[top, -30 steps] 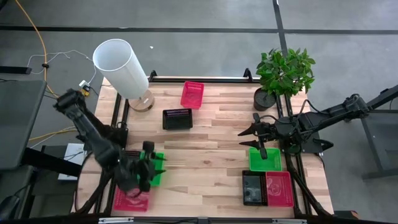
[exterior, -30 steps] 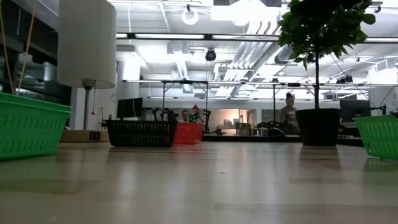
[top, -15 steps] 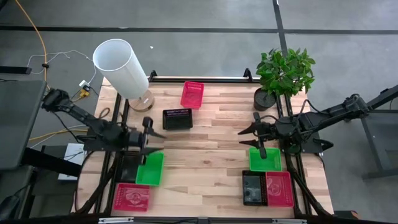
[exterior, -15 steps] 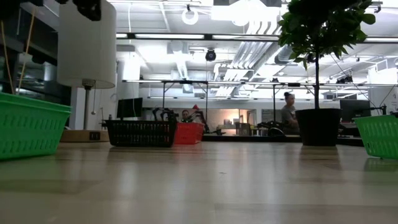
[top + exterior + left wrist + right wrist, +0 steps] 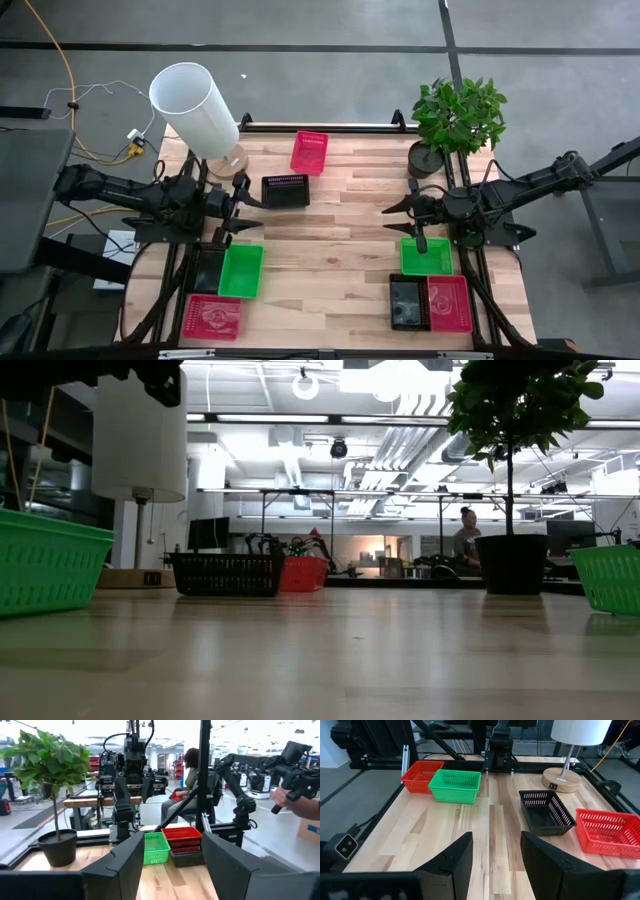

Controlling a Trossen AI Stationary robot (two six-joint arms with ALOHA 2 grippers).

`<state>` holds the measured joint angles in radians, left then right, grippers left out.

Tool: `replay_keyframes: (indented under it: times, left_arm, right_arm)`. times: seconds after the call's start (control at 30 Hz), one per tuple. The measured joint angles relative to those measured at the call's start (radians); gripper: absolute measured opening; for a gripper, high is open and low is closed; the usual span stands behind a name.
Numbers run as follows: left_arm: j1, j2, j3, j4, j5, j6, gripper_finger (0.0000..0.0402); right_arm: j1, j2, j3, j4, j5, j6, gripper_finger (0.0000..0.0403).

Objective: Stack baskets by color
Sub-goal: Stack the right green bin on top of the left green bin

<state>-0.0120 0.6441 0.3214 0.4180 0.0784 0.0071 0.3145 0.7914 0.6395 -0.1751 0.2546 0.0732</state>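
Note:
My left gripper (image 5: 256,214) stands open and empty above the table's left side, pointing level toward the right, just near of the black basket (image 5: 285,190). A red-pink basket (image 5: 309,151) sits at the far edge. Near left lie a green basket (image 5: 241,270), a black one (image 5: 205,268) beside it and a red-pink one (image 5: 211,317). My right gripper (image 5: 401,222) hangs open and empty at the right, above a green basket (image 5: 426,256). Nearer sit a black basket (image 5: 407,302) and a red-pink basket (image 5: 449,302).
A tall white cylinder lamp (image 5: 196,112) stands on its round base at the far left corner. A potted plant (image 5: 455,120) stands at the far right corner. Bare wood (image 5: 330,250) lies between the two arms. People sit in the room beyond the table.
My left gripper has swung from over the green and red-pink baskets at the near left toward the far edge. It has turned from slanting down to pointing level toward the table's right. The green basket has stayed on the table. My right arm has kept still.

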Motion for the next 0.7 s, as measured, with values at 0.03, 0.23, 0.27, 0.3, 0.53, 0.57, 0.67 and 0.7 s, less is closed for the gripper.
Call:
replay_keyframes:
  times: [0.03,0.23,0.27,0.3,0.53,0.57,0.67,0.7]
  left_arm:
    - [0.0,0.0,0.0,0.0,0.0,-0.005,0.0186]
    - [-0.001,0.0,0.0,-0.002,0.0,-0.022,0.0186]
    - [-0.001,0.0,0.0,-0.002,0.0,-0.022,0.0186]
    - [-0.001,0.0,0.0,-0.002,0.0,-0.023,0.0186]
    - [-0.001,0.0,0.0,-0.003,-0.002,-0.023,0.0186]
    - [-0.001,0.0,0.0,-0.003,-0.003,-0.023,0.0186]
    - [-0.001,0.0,0.0,-0.003,-0.003,-0.023,0.0186]
    - [-0.001,0.0,0.0,-0.003,-0.003,-0.022,0.0186]
  right_arm:
    - [0.0,0.0,0.0,0.0,0.002,0.011,0.0154]
    - [0.0,0.001,0.008,-0.082,0.034,0.094,0.0154]
    - [0.0,0.005,0.02,-0.139,0.034,0.12,0.0154]
    - [0.0,0.012,0.036,-0.205,0.034,0.156,0.0154]
    - [0.0,0.096,0.114,-0.639,-0.071,0.512,0.0154]
    - [0.0,0.109,0.114,-0.682,-0.105,0.573,0.0154]
    - [0.0,0.147,0.114,-0.811,-0.2,0.768,0.0154]
    - [0.0,0.158,0.114,-0.851,-0.23,0.832,0.0154]
